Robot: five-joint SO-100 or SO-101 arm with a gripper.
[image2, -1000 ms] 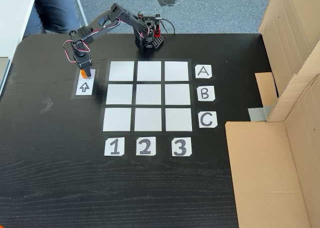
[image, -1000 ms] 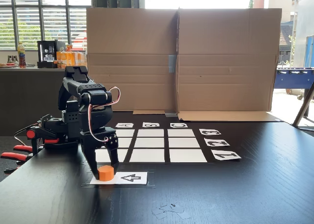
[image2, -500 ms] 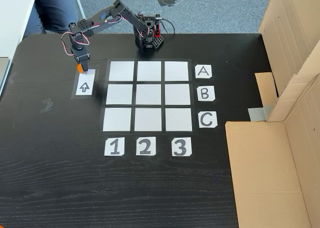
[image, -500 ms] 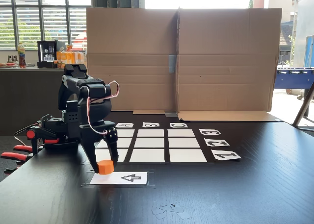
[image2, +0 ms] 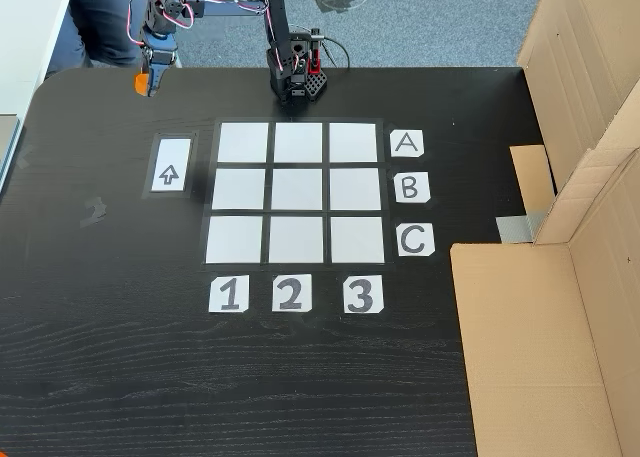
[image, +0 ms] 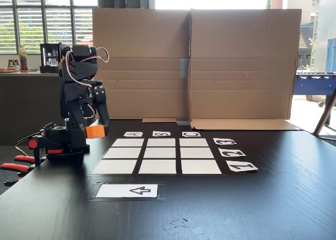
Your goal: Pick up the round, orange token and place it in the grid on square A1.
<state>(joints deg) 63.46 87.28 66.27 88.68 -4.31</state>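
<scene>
Token (image: 95, 131): short orange plastic cylinder, pinched between the black fingers (image: 96, 128), held in the air above the dark wood-grain table (image: 252, 203), left of the grid (image: 160, 156) in the front fixed view. Arm folded upright, wrist tipped down. The high fixed view shows the token (image2: 142, 82) beyond the arrow card (image2: 170, 165), well apart from square A1 (image2: 243, 142); all nine white paper cells bare.
</scene>
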